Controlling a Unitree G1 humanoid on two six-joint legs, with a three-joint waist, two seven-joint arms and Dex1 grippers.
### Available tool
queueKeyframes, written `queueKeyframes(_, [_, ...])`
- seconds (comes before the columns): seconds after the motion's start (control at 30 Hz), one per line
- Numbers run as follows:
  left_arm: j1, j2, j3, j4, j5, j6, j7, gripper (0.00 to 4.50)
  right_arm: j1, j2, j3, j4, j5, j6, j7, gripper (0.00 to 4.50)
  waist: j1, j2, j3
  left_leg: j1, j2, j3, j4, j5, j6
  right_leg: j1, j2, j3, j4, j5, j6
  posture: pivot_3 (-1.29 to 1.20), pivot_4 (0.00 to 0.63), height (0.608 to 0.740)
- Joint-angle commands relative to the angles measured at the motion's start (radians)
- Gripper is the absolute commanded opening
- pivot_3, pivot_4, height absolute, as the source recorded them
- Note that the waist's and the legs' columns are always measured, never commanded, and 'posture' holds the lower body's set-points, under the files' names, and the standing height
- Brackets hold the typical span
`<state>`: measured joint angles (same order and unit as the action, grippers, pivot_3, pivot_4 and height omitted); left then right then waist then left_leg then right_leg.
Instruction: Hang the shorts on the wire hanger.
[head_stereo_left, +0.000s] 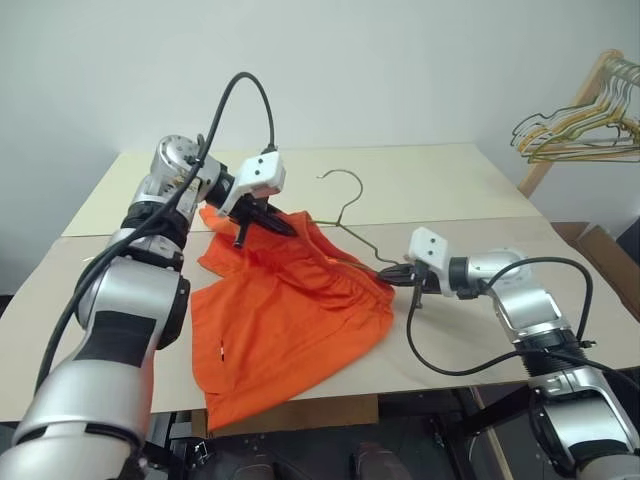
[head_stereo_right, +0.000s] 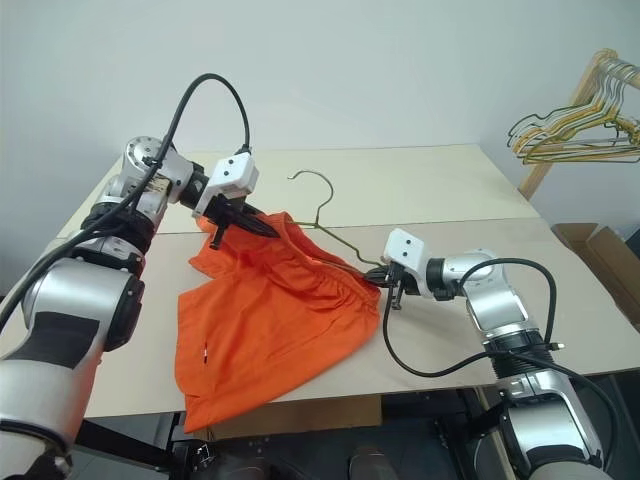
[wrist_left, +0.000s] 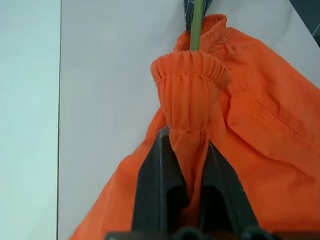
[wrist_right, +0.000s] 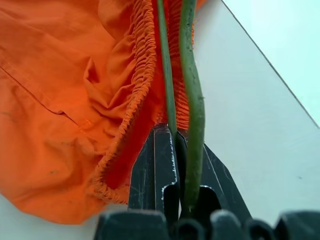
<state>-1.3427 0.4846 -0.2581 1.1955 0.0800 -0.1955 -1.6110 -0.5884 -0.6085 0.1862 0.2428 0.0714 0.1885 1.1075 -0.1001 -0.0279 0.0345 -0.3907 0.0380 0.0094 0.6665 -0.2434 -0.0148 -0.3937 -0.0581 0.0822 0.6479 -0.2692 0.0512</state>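
Shorts, bright orange, lie spread on the pale counter, one leg hanging past the near edge. We note the gathered waistband lifted at the far side and running toward the right. The wire hanger lies with its hook on the counter beyond the shorts; its thin green wire passes down into the waistband. Left tool is pinched tight on a bunched fold of the waistband, fabric squeezed between its black fingers, as the left wrist view shows. Right tool is closed on the hanger wire at the shorts' right end, the wire running between its fingers beside the ruffled elastic edge. Bunched yellowish hangers on a wooden rack stand well apart at far right.
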Motion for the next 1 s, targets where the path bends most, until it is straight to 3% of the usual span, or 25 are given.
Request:
queueKeyframes(0.03, [-0.017,0.023,0.009,-0.003,0.010,-0.015,-0.001,0.02,-0.005,0.000,-0.003,-0.024,-0.006,-0.046,-0.009,0.00,0.000,0.000,0.000,0.000,0.000,0.000,0.000,0.000,0.000,0.000,0.000,0.000,0.000,0.000,0.000,-0.08,0.000,0.740])
queueKeyframes(0.17, [-0.007,0.025,0.012,-0.012,0.011,-0.068,0.003,0.02,0.018,0.010,-0.013,-0.024,-0.020,-0.176,-0.038,0.00,0.000,0.000,0.000,0.000,0.000,0.000,0.000,0.000,0.000,0.000,0.000,0.000,0.000,0.000,0.000,-0.08,0.000,0.740])
queueKeyframes(0.3, [-0.023,0.040,0.011,-0.020,-0.007,-0.088,-0.003,0.00,0.030,0.004,-0.036,-0.053,0.015,-0.138,-0.035,1.14,0.000,0.000,0.000,0.000,0.000,0.000,0.000,0.000,0.000,0.000,0.000,0.000,0.000,0.000,0.000,-0.08,0.000,0.740])
queueKeyframes(0.47, [-0.035,0.071,0.022,-0.031,-0.005,-0.114,-0.003,0.00,0.050,-0.034,-0.134,-0.053,0.080,-0.084,-0.063,2.97,0.000,0.000,0.000,0.000,0.000,0.000,0.000,0.000,0.000,0.000,0.000,0.000,0.000,0.000,0.000,-0.08,0.000,0.740])
queueKeyframes(0.73, [-0.017,0.118,0.014,-0.041,-0.033,-0.122,-0.003,0.00,0.206,-0.144,-0.356,-0.111,0.306,0.084,0.002,2.97,0.003,0.000,0.000,0.000,-0.001,-0.003,0.001,0.000,0.000,0.003,-0.002,-0.003,-0.001,0.000,0.001,-0.09,0.000,0.740])
queueKeyframes(0.87, [-0.012,0.125,0.017,-0.043,-0.047,-0.117,-0.003,0.00,0.280,-0.132,-0.318,-0.182,0.353,0.236,-0.009,2.97,-0.002,0.000,0.000,0.001,-0.001,-0.004,0.002,0.000,0.000,0.004,-0.001,-0.003,0.001,0.000,0.000,-0.10,0.000,0.740])
queueKeyframes(1.0, [-0.013,0.130,0.016,-0.043,-0.052,-0.119,-0.003,0.00,0.265,-0.046,-0.250,-0.196,0.351,0.346,-0.087,2.97,-0.014,0.000,0.000,0.001,0.000,-0.005,0.002,0.000,0.000,0.003,0.000,-0.003,0.001,0.000,0.000,-0.10,0.000,0.740])
